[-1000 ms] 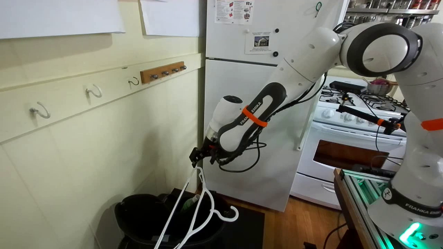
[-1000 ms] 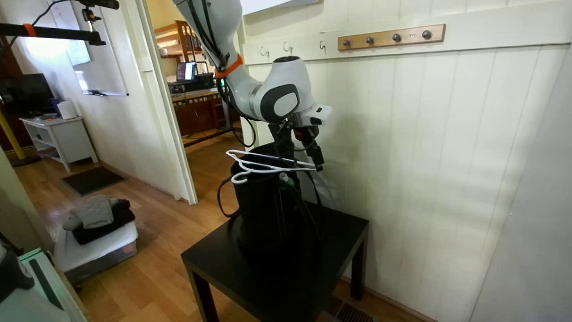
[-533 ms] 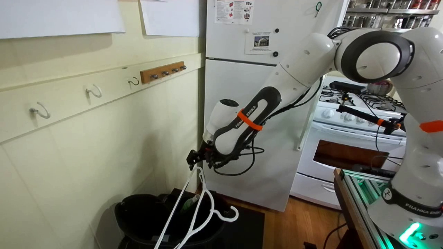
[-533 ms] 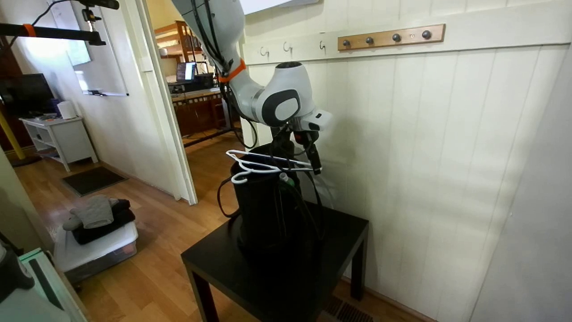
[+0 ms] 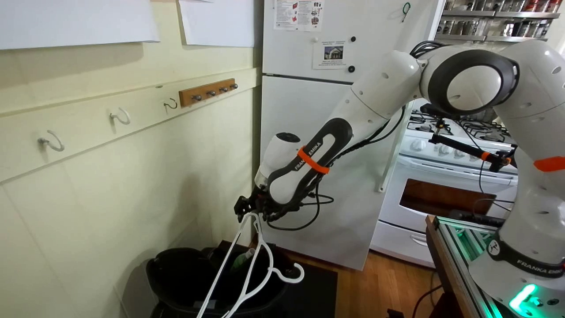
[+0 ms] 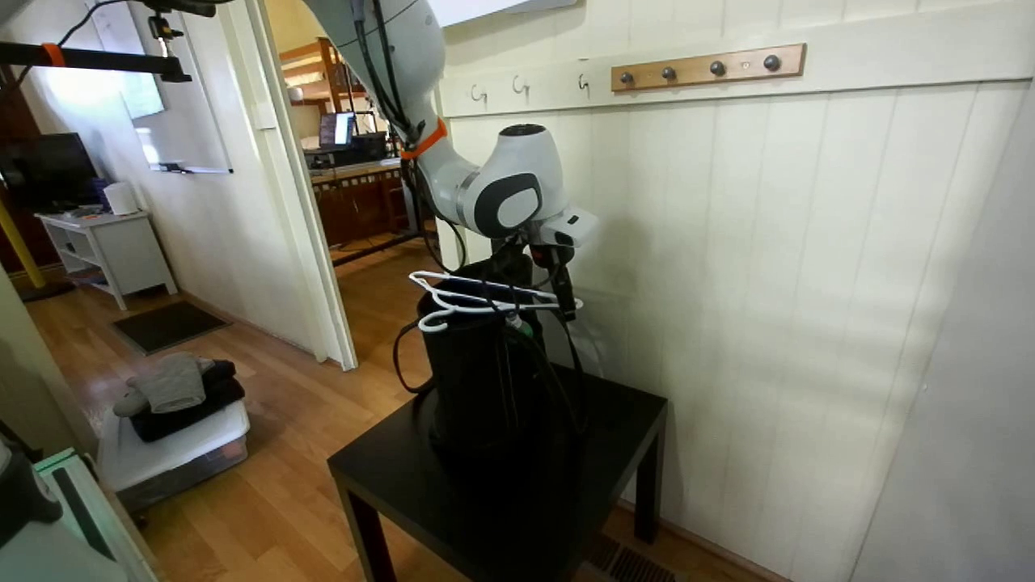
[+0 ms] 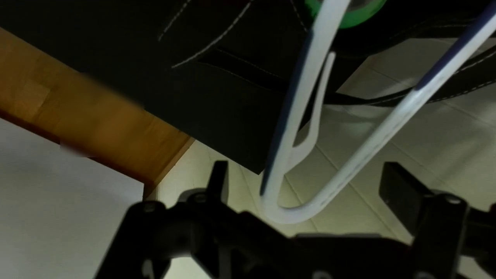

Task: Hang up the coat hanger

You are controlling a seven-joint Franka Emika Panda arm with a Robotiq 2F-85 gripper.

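in the wrist view your black gripper gapes, jaws at nine and three o'clock, flanking a corner of the thin-barred white plastic coat hanger, atop the round black bin.

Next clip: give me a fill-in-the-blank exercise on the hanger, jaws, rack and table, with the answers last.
The hanger is coloured ____.
The jaws stand ____, gripping nothing.
The rack on the wall has ____ knobs.
The table under the bin is coloured ____.

Missing words: white; open; four; black.
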